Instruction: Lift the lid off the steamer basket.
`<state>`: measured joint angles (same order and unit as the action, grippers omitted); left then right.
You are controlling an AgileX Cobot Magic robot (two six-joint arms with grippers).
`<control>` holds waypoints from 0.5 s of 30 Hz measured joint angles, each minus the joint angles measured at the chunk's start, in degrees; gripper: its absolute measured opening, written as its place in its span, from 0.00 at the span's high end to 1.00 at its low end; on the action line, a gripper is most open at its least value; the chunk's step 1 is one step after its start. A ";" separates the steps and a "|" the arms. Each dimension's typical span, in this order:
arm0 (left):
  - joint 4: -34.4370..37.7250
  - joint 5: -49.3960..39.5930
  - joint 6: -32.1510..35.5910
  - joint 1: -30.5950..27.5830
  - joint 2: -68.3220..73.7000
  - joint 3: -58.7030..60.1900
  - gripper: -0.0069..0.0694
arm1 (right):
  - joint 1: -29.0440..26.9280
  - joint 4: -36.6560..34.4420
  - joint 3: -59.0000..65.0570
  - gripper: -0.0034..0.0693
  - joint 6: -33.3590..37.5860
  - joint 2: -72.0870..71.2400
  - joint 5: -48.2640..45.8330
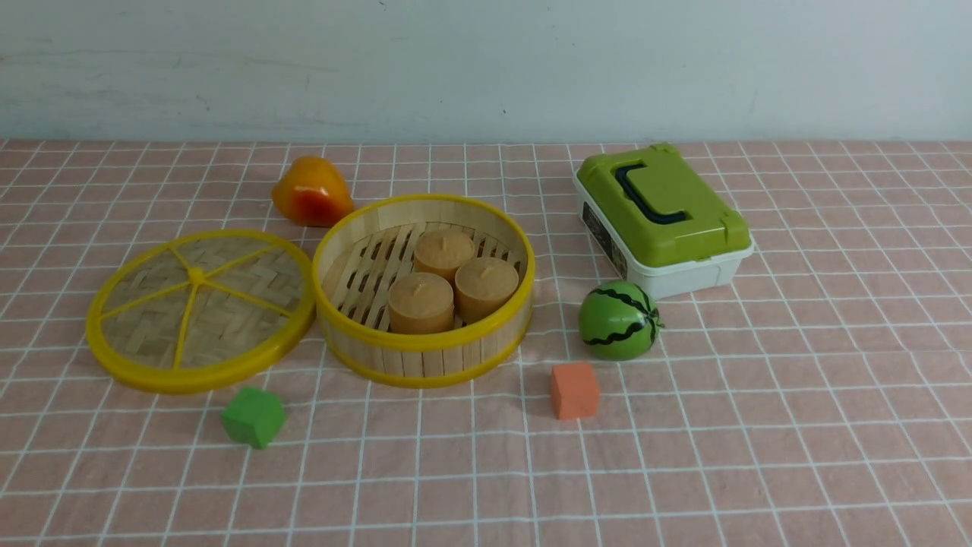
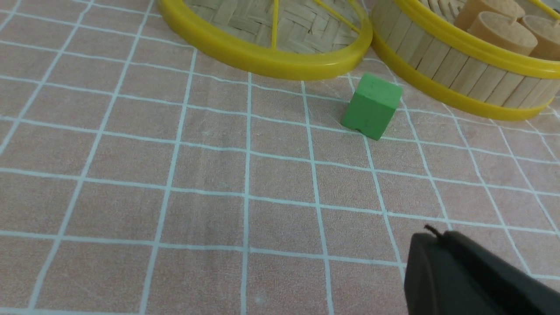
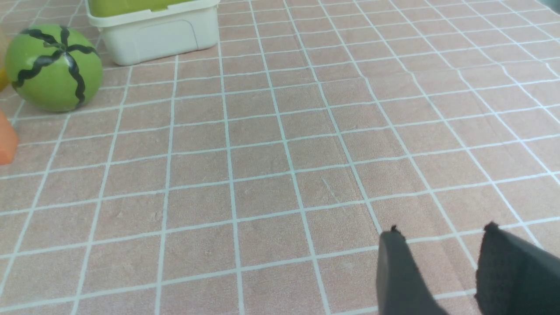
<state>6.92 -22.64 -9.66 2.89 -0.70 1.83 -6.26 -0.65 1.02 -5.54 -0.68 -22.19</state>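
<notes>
yellow-rimmed and woven, the lid (image 1: pixel 200 310) lies flat on the counter (image 1: pixel 759 425), off the steamer basket (image 1: pixel 424 292) and just to its left, their rims touching or nearly so. the basket stands open with three tan cylinders (image 1: pixel 448 279) on its slatted floor. behind the two sits an orange-red pepper-like toy (image 1: pixel 312 191). a green cube (image 1: pixel 254 415) rests in front of the lid, an orange cube (image 1: pixel 575 390) in front of the basket toward the right, and a small green watermelon ball (image 1: pixel 619 320) beside it. further back on the right is a white box with a green top (image 1: pixel 662 216) and a dark handle.

neither arm shows in the front view. in the left wrist view the left gripper (image 2: pixel 437 245) appears as one dark mass, jaws pressed together and holding nothing, above bare cloth near the green cube. in the right wrist view the right gripper (image 3: pixel 439 253) has its jaws spread with a clear gap, empty, over bare cloth well away from the watermelon ball.
</notes>
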 joint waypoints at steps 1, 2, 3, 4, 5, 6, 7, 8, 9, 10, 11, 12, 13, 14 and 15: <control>0.00 0.00 0.00 0.00 0.00 0.00 0.92 | 0.00 0.00 0.00 0.62 0.00 0.00 0.00; 0.00 0.00 0.00 0.00 0.00 0.00 0.92 | 0.00 0.00 0.00 0.62 0.00 0.00 0.00; 0.00 0.00 0.00 0.00 0.00 0.00 0.92 | 0.00 0.00 0.00 0.62 0.00 0.00 0.00; 0.00 0.00 0.00 0.00 0.00 0.00 0.92 | 0.00 0.00 0.00 0.62 0.00 0.00 0.00; 0.00 0.00 0.00 0.00 0.00 0.00 0.92 | 0.00 0.00 0.00 0.62 0.00 0.00 0.00; 0.00 0.00 0.00 0.00 0.00 0.00 0.92 | 0.00 0.00 0.00 0.62 0.00 0.00 0.00; 0.00 0.00 0.00 0.00 0.00 0.00 0.92 | 0.00 0.00 0.00 0.62 0.00 0.00 0.00; 0.00 0.00 0.00 0.00 0.00 0.00 0.91 | 0.00 0.00 0.00 0.62 0.00 0.00 0.00; 0.00 0.00 0.00 0.00 0.00 0.00 0.91 | 0.00 0.00 0.00 0.62 0.00 0.00 0.00; 0.00 0.00 0.00 0.00 0.00 0.00 0.91 | 0.00 0.00 0.00 0.62 0.00 0.00 0.00; 0.00 0.00 0.00 0.00 0.00 0.00 0.91 | 0.00 0.00 0.00 0.62 0.00 0.00 0.00; 0.00 0.00 0.00 0.00 0.00 0.00 0.91 | 0.00 0.00 0.00 0.62 0.00 0.00 0.00; 0.00 0.00 0.00 0.00 0.00 0.00 0.91 | 0.00 0.00 0.00 0.62 0.00 0.00 0.00; 0.00 0.00 0.00 0.00 0.00 0.00 0.91 | 0.00 0.00 0.00 0.62 0.00 0.00 0.00; 0.00 0.00 0.00 0.00 0.00 0.00 0.91 | 0.00 0.00 0.00 0.62 0.00 0.00 0.00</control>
<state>6.92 -22.64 -9.66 2.89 -0.70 1.83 -6.26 -0.65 1.02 -5.54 -0.68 -22.19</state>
